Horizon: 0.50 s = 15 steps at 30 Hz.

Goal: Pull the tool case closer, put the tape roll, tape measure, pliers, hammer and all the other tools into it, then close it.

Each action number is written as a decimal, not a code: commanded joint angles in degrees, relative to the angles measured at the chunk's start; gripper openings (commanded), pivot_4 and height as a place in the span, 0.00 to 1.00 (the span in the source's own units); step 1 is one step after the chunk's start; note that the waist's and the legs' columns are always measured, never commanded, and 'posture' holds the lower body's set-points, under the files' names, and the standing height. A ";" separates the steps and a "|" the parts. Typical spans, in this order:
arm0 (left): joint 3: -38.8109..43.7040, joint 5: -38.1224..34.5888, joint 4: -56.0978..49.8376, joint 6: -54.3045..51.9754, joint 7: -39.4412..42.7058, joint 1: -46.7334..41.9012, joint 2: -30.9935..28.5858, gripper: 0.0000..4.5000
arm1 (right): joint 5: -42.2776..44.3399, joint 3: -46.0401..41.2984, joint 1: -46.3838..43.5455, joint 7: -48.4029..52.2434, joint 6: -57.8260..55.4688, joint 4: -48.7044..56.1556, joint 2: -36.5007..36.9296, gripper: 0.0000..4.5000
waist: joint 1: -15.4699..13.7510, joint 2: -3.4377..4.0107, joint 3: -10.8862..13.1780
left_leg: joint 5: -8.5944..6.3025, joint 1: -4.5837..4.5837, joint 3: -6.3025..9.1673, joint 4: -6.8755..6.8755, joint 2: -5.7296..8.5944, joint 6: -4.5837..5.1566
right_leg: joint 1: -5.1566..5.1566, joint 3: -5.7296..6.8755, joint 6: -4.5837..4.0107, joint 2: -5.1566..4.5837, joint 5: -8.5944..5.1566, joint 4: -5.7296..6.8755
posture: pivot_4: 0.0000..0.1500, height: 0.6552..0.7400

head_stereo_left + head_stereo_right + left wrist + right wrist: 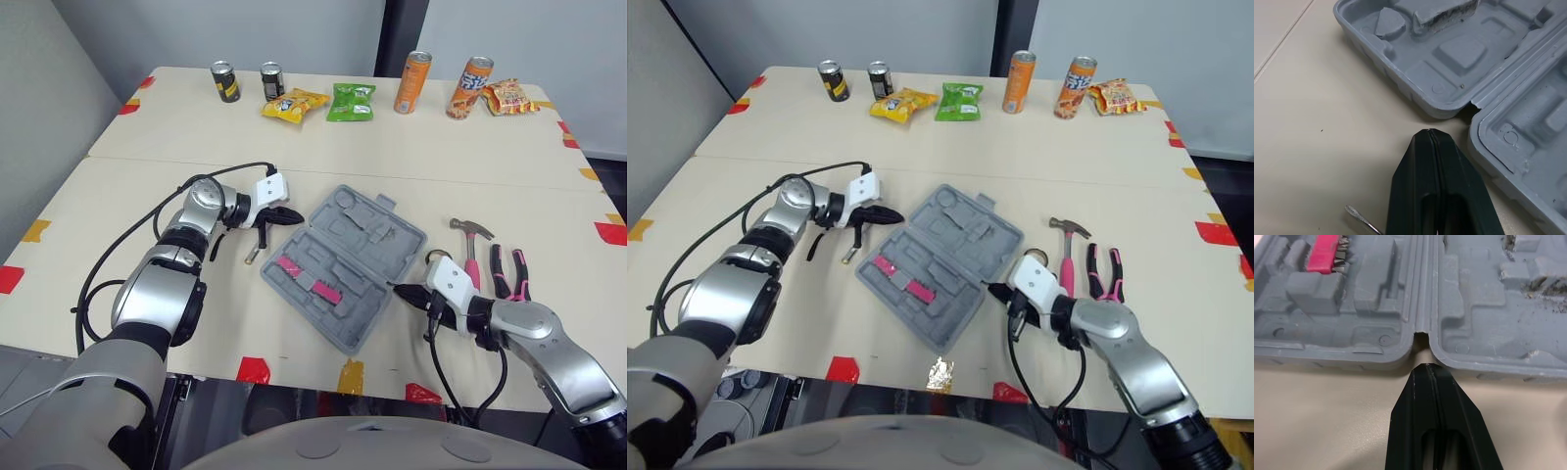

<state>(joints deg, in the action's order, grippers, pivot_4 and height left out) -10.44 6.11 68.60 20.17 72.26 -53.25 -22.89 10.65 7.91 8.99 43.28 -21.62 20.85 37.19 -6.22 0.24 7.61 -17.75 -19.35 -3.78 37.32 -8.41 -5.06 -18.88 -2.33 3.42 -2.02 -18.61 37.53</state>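
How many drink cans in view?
4, all at the back: a dark can, a second dark can beside it, an orange can and a second orange can further right. None seems hidden.

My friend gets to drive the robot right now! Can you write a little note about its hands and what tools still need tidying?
Left gripper: shut, empty, tip by the hinge notch on the tool case's left side.
Right gripper: shut, empty, tip by the opposite hinge notch.
Case: open flat mid-table, with a pink bit holder inside.
Still out: hammer and pliers to the case's right, and a slim tool under the left gripper.
Left: load every tool, then close the case.
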 commanded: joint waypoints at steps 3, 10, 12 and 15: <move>-0.01 0.81 0.59 0.80 1.31 -1.14 0.31 0.00 | -0.23 0.41 -0.90 0.09 0.58 0.71 -0.49 0.01 | 0.00 0.00 0.00 | 0.00 0.00 0.00 0.00 0.00 0.00 | 0.00 -0.01 0.00 0.01 0.00 0.00 | 1.00 1.00; 0.39 0.78 0.28 1.25 1.45 -0.83 1.30 0.00 | -0.43 0.49 -1.15 -0.09 0.40 0.79 -0.99 0.01 | 0.02 0.00 0.00 | 0.00 0.01 0.00 0.01 -0.01 0.00 | -0.01 -0.03 0.00 0.01 0.00 0.02 | 1.00 1.00; 0.32 0.77 0.19 1.27 1.70 -0.66 1.59 0.00 | -0.49 0.56 -1.22 -0.09 0.37 0.86 -1.11 0.01 | 0.03 0.00 0.00 | 0.00 0.01 0.00 0.01 -0.01 0.00 | 0.00 -0.04 0.00 0.01 0.00 0.02 | 1.00 1.00; 0.29 0.15 -0.68 0.61 3.78 0.19 2.16 0.00 | -0.73 0.62 -1.69 -0.25 0.33 0.60 -1.58 0.01 | -0.01 0.00 0.00 | 0.00 0.01 -0.01 0.01 -0.01 0.00 | 0.00 -0.05 0.00 0.02 0.00 0.02 | 1.00 1.00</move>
<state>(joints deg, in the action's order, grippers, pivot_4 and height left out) -10.26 6.91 69.07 20.73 74.49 -53.21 -21.20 9.68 8.51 7.98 43.15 -21.66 20.68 35.98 -6.23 0.24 7.60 -17.75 -19.34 -3.79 37.33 -8.42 -5.05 -18.88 -2.38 3.42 -2.01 -18.61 37.55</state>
